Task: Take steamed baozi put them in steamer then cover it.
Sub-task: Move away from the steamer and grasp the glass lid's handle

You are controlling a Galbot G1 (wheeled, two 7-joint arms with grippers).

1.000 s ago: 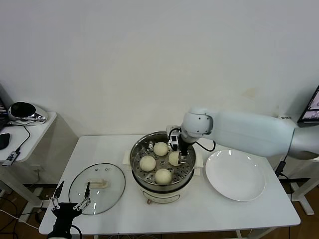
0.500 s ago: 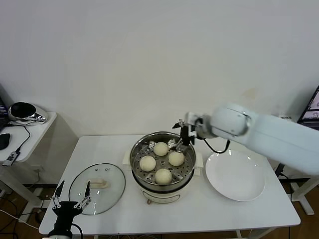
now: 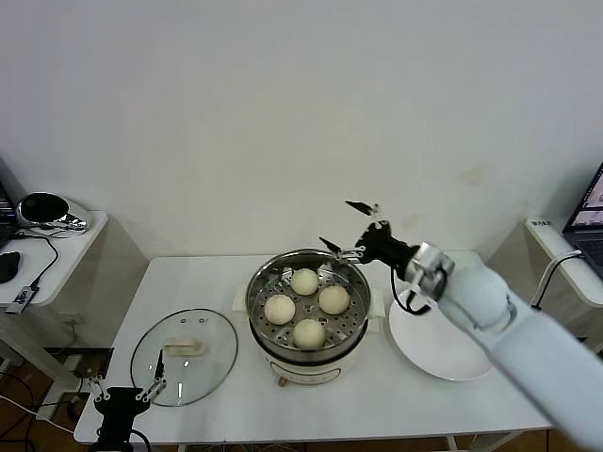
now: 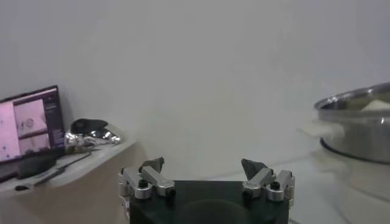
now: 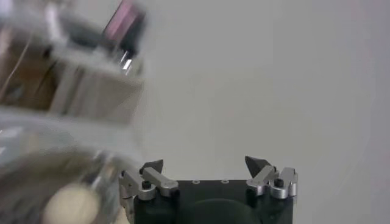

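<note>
A white rectangular bench (image 3: 188, 292) stands against a plain white wall. Near its middle sits the round shiny stainless-steel steamer (image 3: 308, 311) on a cream-white electric base. Inside it, on the perforated tray, lie four small smooth cream-white steamed baozi (image 3: 304, 281), set in a diamond, close together. The steamer is uncovered.

On the robot's left side of the steamer, flat on the bench and just apart from it, lies the round clear glass cover (image 3: 184, 356) with a metal rim and a cream rectangular handle. On the other side of the steamer rests a flat round white plate (image 3: 452, 353).

The right gripper (image 3: 350, 227) hangs in the air above the far right rim of the steamer, jaws spread wide and empty, touching nothing. The left gripper (image 3: 125, 388) hovers well above the front edge of the bench, just in front of the cover, jaws also wide apart and empty.
</note>
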